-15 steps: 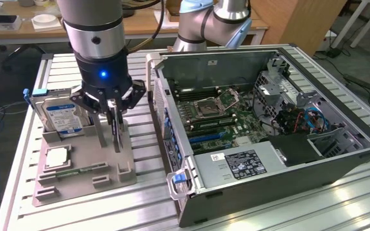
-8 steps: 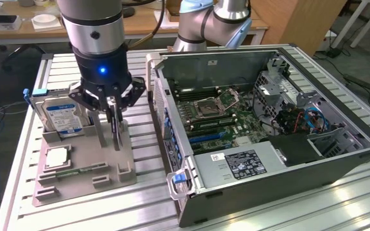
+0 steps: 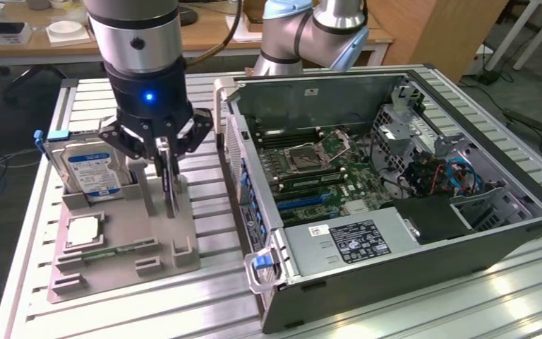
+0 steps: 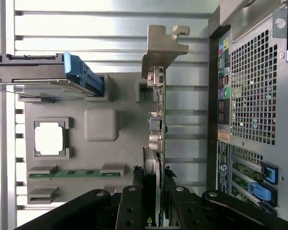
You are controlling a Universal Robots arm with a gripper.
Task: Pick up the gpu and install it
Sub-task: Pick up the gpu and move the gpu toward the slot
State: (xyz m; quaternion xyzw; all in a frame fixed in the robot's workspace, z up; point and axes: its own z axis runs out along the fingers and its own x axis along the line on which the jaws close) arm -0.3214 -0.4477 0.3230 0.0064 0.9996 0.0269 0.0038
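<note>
The gpu is a thin black card standing on edge over the grey holder tray, to the exterior view's left of the open computer case. My gripper comes down on it from above, a finger pressed against each flat face, shut on the card. In the wrist view the gpu shows edge-on with its silver bracket at the far end, and the gripper clamps the card's near end. I cannot tell whether the card's lower edge has left its slot.
The grey tray also holds a hard drive with a blue-and-white label, a square silver-topped chip and a green memory stick. Inside the case, the motherboard has blue slots. Another arm's base stands behind the case.
</note>
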